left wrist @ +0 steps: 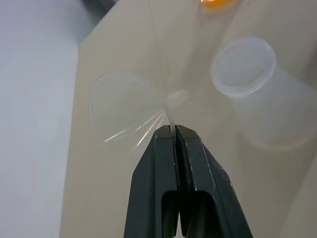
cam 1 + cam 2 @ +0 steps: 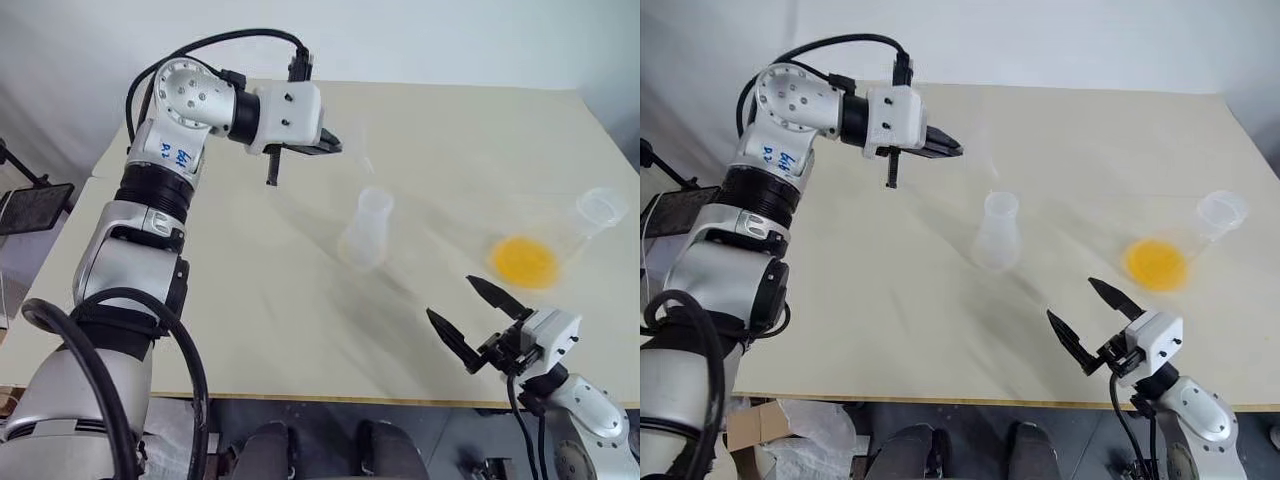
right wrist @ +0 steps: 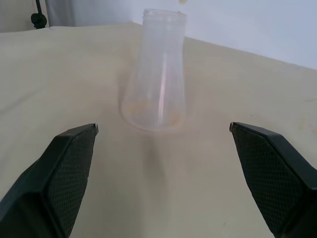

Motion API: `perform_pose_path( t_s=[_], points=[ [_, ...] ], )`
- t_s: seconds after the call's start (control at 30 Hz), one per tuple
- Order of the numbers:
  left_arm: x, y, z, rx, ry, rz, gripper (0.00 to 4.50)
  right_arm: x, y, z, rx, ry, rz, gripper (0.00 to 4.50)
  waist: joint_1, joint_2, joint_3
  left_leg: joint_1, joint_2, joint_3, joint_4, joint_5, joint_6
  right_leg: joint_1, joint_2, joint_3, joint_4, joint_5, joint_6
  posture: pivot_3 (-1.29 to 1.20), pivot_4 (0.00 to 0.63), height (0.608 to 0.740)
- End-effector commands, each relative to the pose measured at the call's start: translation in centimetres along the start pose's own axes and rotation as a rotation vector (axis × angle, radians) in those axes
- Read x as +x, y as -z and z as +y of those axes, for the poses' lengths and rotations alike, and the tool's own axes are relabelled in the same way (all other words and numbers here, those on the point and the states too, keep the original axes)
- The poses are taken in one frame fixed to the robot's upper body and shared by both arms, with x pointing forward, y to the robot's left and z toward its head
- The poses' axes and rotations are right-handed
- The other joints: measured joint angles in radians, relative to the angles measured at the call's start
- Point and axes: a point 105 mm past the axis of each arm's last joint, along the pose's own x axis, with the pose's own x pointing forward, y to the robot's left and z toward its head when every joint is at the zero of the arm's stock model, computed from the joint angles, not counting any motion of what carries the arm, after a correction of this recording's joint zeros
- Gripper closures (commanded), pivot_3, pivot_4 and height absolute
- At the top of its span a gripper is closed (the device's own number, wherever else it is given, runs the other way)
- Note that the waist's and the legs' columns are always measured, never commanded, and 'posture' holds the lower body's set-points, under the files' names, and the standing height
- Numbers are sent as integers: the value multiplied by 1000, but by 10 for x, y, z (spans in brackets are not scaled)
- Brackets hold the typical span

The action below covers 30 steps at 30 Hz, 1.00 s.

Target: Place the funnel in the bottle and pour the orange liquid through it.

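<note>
My left gripper point(image 2: 333, 146) hangs above the table, behind and to the left of the bottle. It is shut on the rim of the see-through funnel point(image 1: 124, 106), whose cone sticks out past the fingertips. The bottle point(image 2: 367, 228), a clear empty flask, stands upright mid-table, and its open mouth point(image 1: 243, 67) shows just beyond the funnel in the left wrist view. The orange liquid point(image 2: 524, 260) lies in the bottom of a second clear flask point(image 2: 600, 210) at the right. My right gripper point(image 2: 450, 298) stands open near the front edge, pointing at the bottle point(image 3: 158, 74), with nothing between its fingers.
The cream tabletop point(image 2: 250, 300) ends at a front edge just below my right gripper. A black stand point(image 2: 35, 205) sits off the table's left side. A pale wall rises behind the far edge.
</note>
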Motion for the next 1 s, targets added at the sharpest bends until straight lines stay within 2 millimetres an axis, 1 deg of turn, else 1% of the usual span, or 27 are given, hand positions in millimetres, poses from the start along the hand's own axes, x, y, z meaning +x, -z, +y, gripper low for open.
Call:
perform_pose_path(
  t_s=[0.03, 0.17, 0.33, 0.5, 0.6, 0.73, 0.8, 0.9, 0.97, 1.0],
  points=[
    [-10, -25, 13, 68, 25, -58, 4469, 3, -13, 0, -36, -6, -51, 0, 0, 0, 0, 0, 0, 0, 0, 0, 0, 0, 0, 0, 0, 0, 0, 0, 150, 740],
    [-6, -28, 2, 61, 104, -77, 4469, 5, -13, -1, -37, -13, -53, 0, 0, 0, 0, 0, 0, 0, 0, 0, 0, 0, 0, 0, 0, 0, 0, 0, 150, 740],
    [8, -26, -9, 61, 135, -84, 4469, 9, -16, -2, -35, -15, -73, 0, 0, 0, 0, 0, 0, 0, 0, 0, 0, 0, 0, 0, 0, 0, 0, 0, 150, 740],
    [21, -21, -13, 90, 149, -37, 4469, 14, -21, -3, -30, 0, -104, 0, 0, 0, 0, 0, 0, 0, 0, 0, 0, 0, 0, 0, 0, 0, 0, 0, 150, 740],
    [24, -19, -15, 121, 161, -6, 4469, 15, -23, -3, -32, 5, -111, 0, 0, 0, 0, 0, 0, 0, 0, 0, 0, 0, 0, 0, 0, 0, 0, 0, 150, 740],
    [28, -21, -18, 112, 195, -15, 4469, 16, -23, -3, -31, 10, -116, 0, 1, 0, 0, 0, 0, 0, 0, 0, 0, 0, 0, 0, 0, 0, 0, 0, 150, 740],
    [31, -24, -19, 80, 203, -45, 4469, 17, -23, -3, -30, 10, -117, 0, 1, 0, 0, 0, 0, 0, 0, 0, 0, 0, 0, 0, 0, 0, 0, 0, 150, 740],
    [33, -36, -15, -2, 173, -142, 3921, 18, -23, -2, -27, 12, -121, 0, 1, 0, 0, 0, 0, 0, 1, 0, 0, 0, 0, 0, 0, 0, 0, 0, 150, 740],
    [33, -37, -11, -35, 143, -168, 3391, 18, -23, -2, -27, 13, -122, 0, -1, 0, 0, 0, 0, 0, 1, 0, 0, 0, 0, 0, 0, 0, 0, 0, 150, 740],
    [31, -36, -11, -51, 136, -174, 3029, 18, -23, -3, -27, 15, -124, 0, -1, 0, 0, 0, 0, 0, 1, 0, 0, 0, 0, 0, 1, 0, 0, 0, 150, 740]
  ],
)
